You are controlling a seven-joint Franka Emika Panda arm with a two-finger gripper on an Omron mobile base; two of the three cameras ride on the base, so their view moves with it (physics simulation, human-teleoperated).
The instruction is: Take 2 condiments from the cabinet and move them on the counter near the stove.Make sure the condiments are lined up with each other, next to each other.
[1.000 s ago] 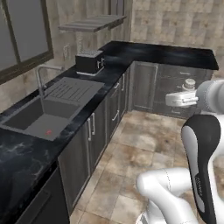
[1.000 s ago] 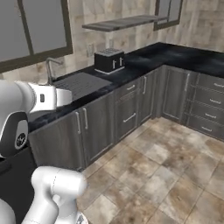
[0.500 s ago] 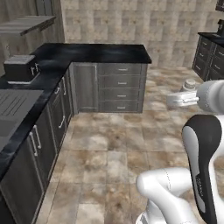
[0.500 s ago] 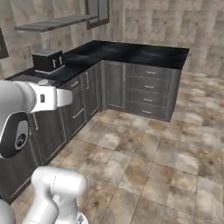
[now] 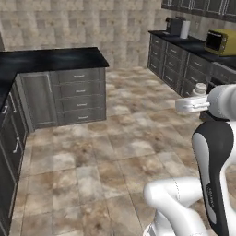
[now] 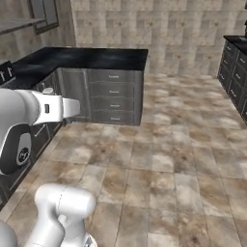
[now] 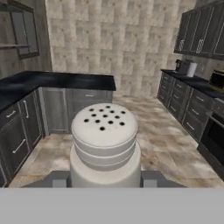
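Note:
A short pale grey-white shaker [image 7: 105, 144], one of the condiments, stands upright between my gripper's [image 7: 105, 178] fingers, which are shut on its lower body. Its domed, holed cap faces the hand camera. From the left base view, the shaker's cap [image 5: 200, 87] pokes up above my white hand, held high over the floor. The right base view shows the cap [image 6: 47, 90] above my forearm. The black veined counter [image 5: 55, 59] [image 6: 96, 55] [image 7: 65, 81] forms a corner to my left. A dark oven front [image 7: 215, 140] sits at the hand view's right edge.
A second run of black counter [image 5: 193, 44] on the right carries a yellow toaster oven [image 5: 220, 41] and a coffee machine [image 5: 175, 25]. Dark wall cabinets [image 7: 201, 28] hang above it. Between both runs lies open tiled floor [image 5: 115, 138]. Grey drawer fronts [image 6: 113, 96] face me.
The whole picture has swung: the base has turned right, so the sink has left view, the toaster almost has, and the right-hand counter has come in. The shaker stays in my gripper.

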